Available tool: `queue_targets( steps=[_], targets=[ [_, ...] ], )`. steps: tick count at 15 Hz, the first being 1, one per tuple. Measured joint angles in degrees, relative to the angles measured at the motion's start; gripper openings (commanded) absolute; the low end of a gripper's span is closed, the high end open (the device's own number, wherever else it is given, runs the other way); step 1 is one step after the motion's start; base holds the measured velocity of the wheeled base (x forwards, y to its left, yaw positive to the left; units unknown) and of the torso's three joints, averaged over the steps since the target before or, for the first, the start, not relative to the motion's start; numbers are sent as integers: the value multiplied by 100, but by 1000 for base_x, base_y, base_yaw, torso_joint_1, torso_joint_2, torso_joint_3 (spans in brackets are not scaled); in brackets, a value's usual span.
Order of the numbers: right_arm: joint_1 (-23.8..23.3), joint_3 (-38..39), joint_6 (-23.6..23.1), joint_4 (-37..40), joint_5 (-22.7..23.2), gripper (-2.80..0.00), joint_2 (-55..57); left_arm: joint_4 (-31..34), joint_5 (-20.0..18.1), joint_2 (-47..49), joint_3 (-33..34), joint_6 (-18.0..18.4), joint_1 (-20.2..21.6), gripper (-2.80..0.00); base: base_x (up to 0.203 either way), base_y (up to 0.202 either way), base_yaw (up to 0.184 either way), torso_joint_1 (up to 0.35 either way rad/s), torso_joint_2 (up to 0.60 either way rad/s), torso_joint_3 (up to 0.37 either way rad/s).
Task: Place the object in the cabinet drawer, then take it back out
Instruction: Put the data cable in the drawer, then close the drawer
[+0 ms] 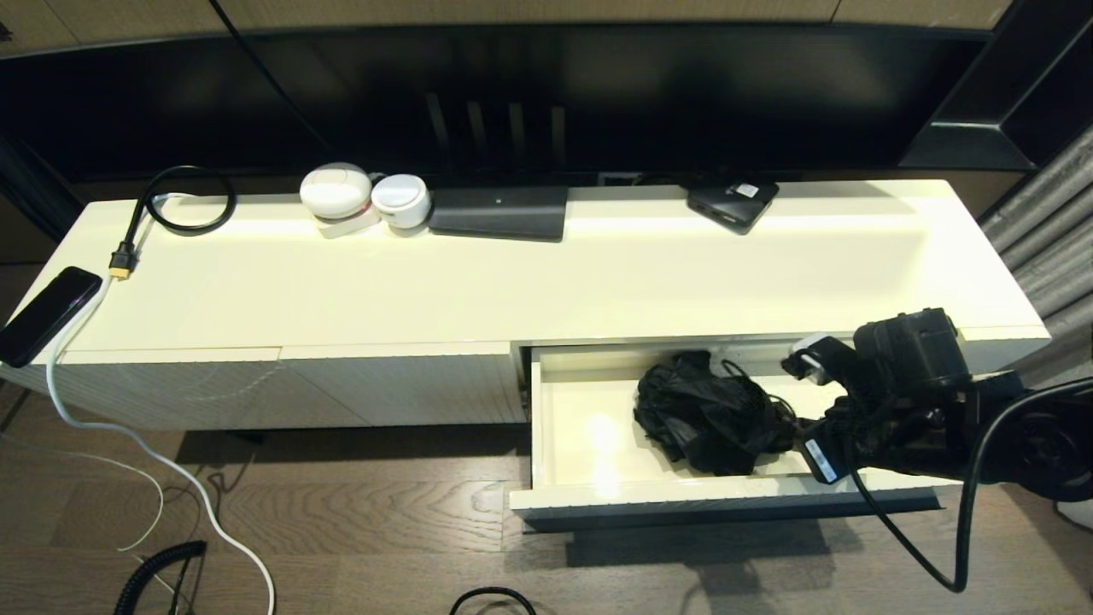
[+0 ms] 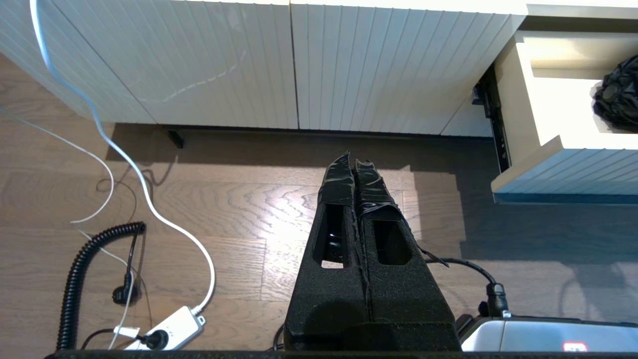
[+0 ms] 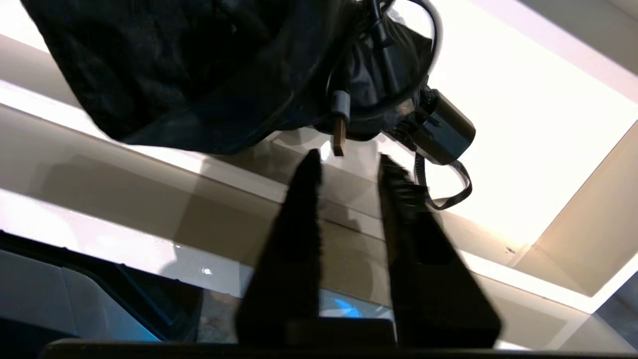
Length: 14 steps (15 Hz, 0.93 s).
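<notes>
The cabinet drawer [image 1: 589, 500] stands pulled out at the cabinet's right end. Inside it lies the object [image 1: 704, 414], a crumpled black pouch with cables and a small black plug. My right gripper [image 1: 798, 427] reaches over the drawer's front right part, just beside the pouch. In the right wrist view the right gripper [image 3: 349, 160] is open, with nothing between its fingers, and the pouch [image 3: 199, 65] and its dangling cable end lie just past the tips. My left gripper [image 2: 353, 158] hangs shut over the floor, left of the drawer [image 2: 548, 119].
On the cabinet top [image 1: 598, 273] sit two white round devices [image 1: 363, 196], a flat black box [image 1: 499, 213], a small black device [image 1: 733, 201], a phone [image 1: 47, 314] and a looped black cable [image 1: 184, 201]. White and coiled cables [image 2: 124, 164] and a power strip [image 2: 169, 326] lie on the wooden floor.
</notes>
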Motion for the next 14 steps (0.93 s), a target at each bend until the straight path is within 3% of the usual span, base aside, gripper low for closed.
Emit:
queue_targets(
  steps=[10,11,14],
  targets=[
    [-5,33,-98,-55,41,0,-552,1,-1,0,0,2,0,-280,0,0,0,0,0,0],
    [-6,106,-262,-32,52,-280,-772,0,0,0,0,-1,0,-280,0,0,0,0,0,0],
    [-17,420,-881,-6,77,-280,-1504,1,-1,0,0,0,0,-280,0,0,0,0,0,0]
  ],
)
